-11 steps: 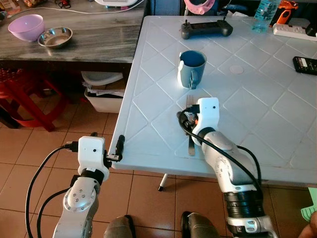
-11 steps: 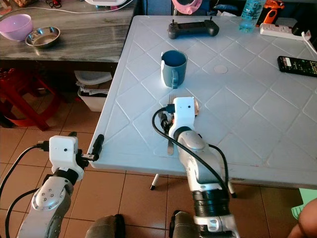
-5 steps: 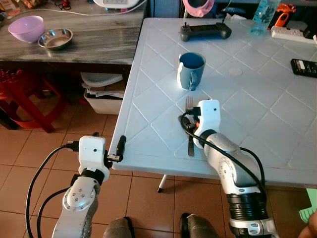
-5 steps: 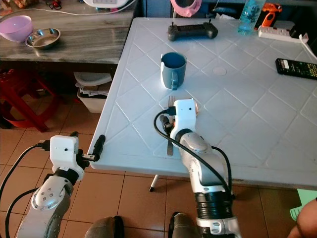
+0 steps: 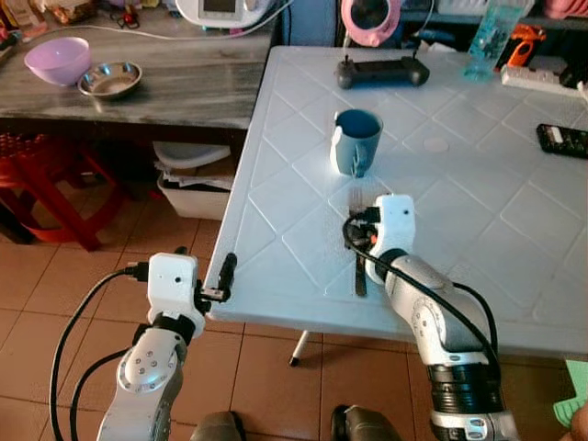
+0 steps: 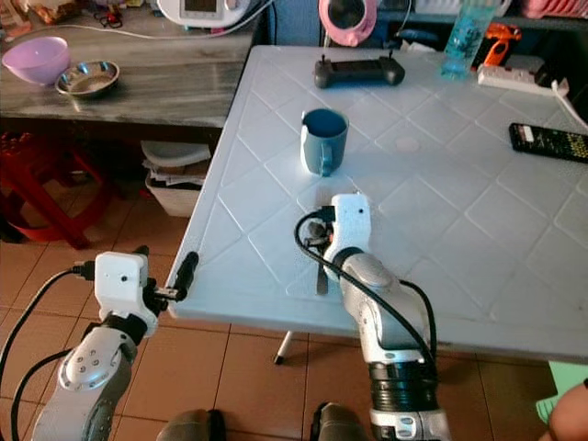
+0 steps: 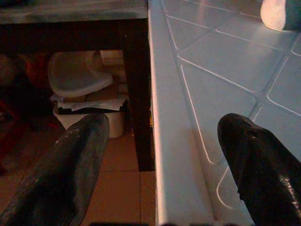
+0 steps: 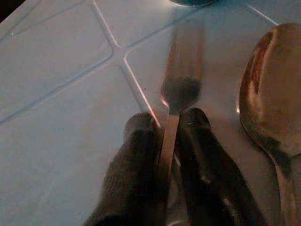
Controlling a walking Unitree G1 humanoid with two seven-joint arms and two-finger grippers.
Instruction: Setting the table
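Lying flat on the white plastic table (image 5: pixel 478 184), centre of the left eye frame, is a slim silver metal fork (image 8: pixel 176 101), tines towards the blue ceramic mug (image 5: pixel 356 141) just above it. The right gripper (image 8: pixel 173 141) has its two black fingers on either side of the fork's neck, not yet closed on it. A shiny metal spoon (image 8: pixel 270 108) lies just beside the fork. The fork looks light, stiff and slippery, so a firm hold on the narrow neck or handle seems best; lying flat, it may be hard to lift. The left gripper (image 7: pixel 160 155), fingers spread apart, hangs at the table's edge in the lower left of the frame.
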